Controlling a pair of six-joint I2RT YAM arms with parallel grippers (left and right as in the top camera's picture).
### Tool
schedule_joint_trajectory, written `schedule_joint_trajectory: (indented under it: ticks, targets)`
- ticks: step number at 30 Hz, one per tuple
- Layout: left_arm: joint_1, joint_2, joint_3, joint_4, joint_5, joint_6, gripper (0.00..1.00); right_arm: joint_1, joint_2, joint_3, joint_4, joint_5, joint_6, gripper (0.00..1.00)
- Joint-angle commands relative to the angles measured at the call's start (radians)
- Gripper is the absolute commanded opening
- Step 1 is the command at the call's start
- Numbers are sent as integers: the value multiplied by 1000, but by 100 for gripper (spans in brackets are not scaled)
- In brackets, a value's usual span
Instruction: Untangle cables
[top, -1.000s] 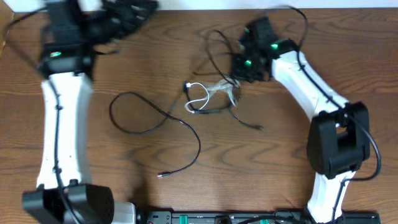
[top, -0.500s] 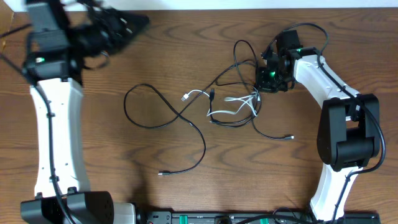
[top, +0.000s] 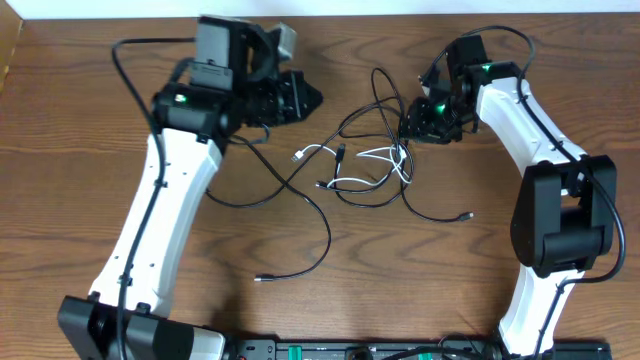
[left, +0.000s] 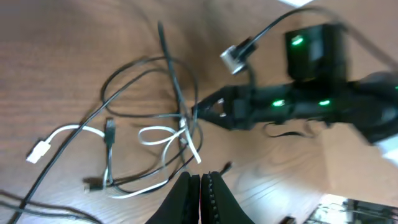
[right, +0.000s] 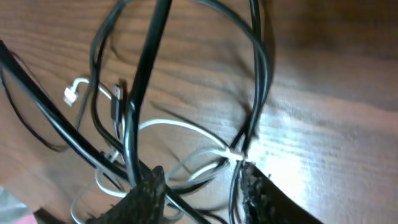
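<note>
Left gripper (left: 200, 182): fingers pressed together with nothing between them, over the wood to the left of the tangle.
Right gripper (right: 199, 177): fingers spread, straddling white and black strands at the tangle's right side; no pinch was visible.
Black cables (top: 355, 125): looped over one another mid-table; one long one ran left under the left arm, then to a plug toward the near edge.
White cable (top: 378, 157): coiled inside the black loops, its plug at the knot's left.
Table (top: 420, 290): brown wood.

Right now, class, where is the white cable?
In the overhead view the white cable lies near the middle, looped among the black cables, close beside the right pincer.
</note>
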Motion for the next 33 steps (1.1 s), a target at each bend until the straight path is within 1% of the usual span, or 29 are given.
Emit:
schedule_joint_trajectory:
  ticks: [1, 5, 6, 7, 10, 13, 17, 20, 24, 27, 29, 33]
  targets:
    - [-8, 27, -26, -2, -100, 21, 8, -2, -40, 21, -34, 39, -40, 39]
    - [13, 50, -26, 11, -100, 21, 9, -2, -101, 44, -68, 148, -42, 48]
    - [17, 52, -26, 13, -100, 21, 8, -2, -124, 51, -77, 169, -42, 52]
    - [21, 53, -26, 13, -104, 21, 8, -2, -151, 57, -82, 177, -49, 56]
    - [23, 53, -26, 13, -137, 21, 9, 6, -200, 58, -88, 168, -58, 60]
    - [26, 53, -26, 16, -195, 21, 13, 61, -211, 56, -112, 143, -58, 60]
    - [60, 53, -26, 16, -197, 16, 17, 148, -180, 47, -105, 142, -56, 60]
    - [89, 53, -26, 8, -196, -8, 17, 190, -146, 47, -104, 142, -44, 60]
    - [106, 53, -26, 1, -193, -21, 17, 217, -97, 47, -115, 143, -34, 56]
    - [106, 53, -26, 1, -193, -21, 17, 219, -82, 47, -116, 196, -10, 54]
    - [106, 53, -26, 1, -193, -21, 17, 220, -81, 47, -121, 253, 12, 54]
    - [106, 53, -26, 1, -193, -21, 17, 227, -78, 45, -137, 254, 19, 54]
